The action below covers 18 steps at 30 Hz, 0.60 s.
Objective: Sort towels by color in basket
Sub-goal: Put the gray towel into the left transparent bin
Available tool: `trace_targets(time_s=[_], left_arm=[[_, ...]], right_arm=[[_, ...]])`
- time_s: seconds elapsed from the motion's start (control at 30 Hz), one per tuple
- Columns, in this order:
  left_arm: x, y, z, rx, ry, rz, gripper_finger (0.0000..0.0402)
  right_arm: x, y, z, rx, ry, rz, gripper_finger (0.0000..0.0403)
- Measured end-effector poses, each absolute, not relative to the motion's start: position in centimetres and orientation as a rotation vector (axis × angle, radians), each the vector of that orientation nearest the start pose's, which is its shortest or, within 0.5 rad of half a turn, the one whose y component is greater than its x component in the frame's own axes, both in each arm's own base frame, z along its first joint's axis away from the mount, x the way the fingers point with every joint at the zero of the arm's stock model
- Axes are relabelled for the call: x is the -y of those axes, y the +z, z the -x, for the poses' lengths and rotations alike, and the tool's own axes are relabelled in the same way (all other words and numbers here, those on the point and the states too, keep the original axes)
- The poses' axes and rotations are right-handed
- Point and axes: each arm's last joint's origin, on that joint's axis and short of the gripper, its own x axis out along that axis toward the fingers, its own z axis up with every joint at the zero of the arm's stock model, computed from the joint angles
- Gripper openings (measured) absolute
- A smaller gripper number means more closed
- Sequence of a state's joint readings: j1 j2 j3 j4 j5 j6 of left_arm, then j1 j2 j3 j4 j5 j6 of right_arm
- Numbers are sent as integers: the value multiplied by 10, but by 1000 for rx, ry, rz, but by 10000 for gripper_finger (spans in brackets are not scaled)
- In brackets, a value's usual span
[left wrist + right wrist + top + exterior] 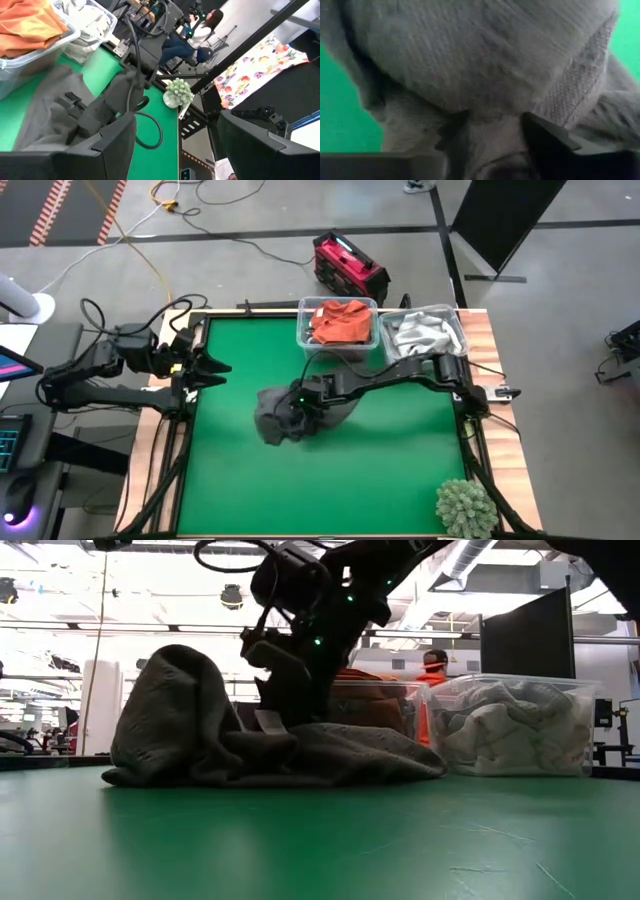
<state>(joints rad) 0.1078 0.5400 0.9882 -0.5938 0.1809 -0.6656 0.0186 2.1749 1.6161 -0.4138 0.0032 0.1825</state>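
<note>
A dark grey towel (pixel 275 418) lies crumpled in a heap on the green table's middle, with a tall hump (pixel 175 700) at its left end. My right gripper (pixel 492 135) has come down onto the heap's middle, its fingers apart with a bulge of cloth between them. My left gripper (pixel 215 368) hangs open above the table's left edge and holds nothing. A rust-orange towel (pixel 338 323) fills one clear basket at the far edge. Light grey towels (pixel 425 332) fill the basket beside it. My right gripper has both open fingers (pixel 547 137) set into the dark grey towel's top folds (pixel 490 115) at the middle of the heap. They slant down from the table's right side. Cloth bulges up between them. The towel lies on the table.
The two clear baskets (pixel 515 725) stand side by side at the far edge, just behind the heap. A green spiky plant ball (pixel 465 507) sits at the near right corner. Bare green table lies in front of and to the left of the towel.
</note>
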Motion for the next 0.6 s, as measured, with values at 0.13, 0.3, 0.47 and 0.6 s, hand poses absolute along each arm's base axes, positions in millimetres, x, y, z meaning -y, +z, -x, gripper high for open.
trace_targets(time_s=[0.13,0.3,0.47,0.6], left_arm=[[-4,385,-84,-163,-21,684,265],[-4,385,-84,-163,-20,680,265],[-5,386,-84,-151,-1,677,265],[-5,386,-84,-142,19,672,265]], right_arm=[[-10,155,-463,-1002,-74,-155,142],[-8,164,-461,-991,-33,-186,21],[-6,208,-452,-897,-40,-231,21],[-3,260,-436,-780,-31,-237,21]])
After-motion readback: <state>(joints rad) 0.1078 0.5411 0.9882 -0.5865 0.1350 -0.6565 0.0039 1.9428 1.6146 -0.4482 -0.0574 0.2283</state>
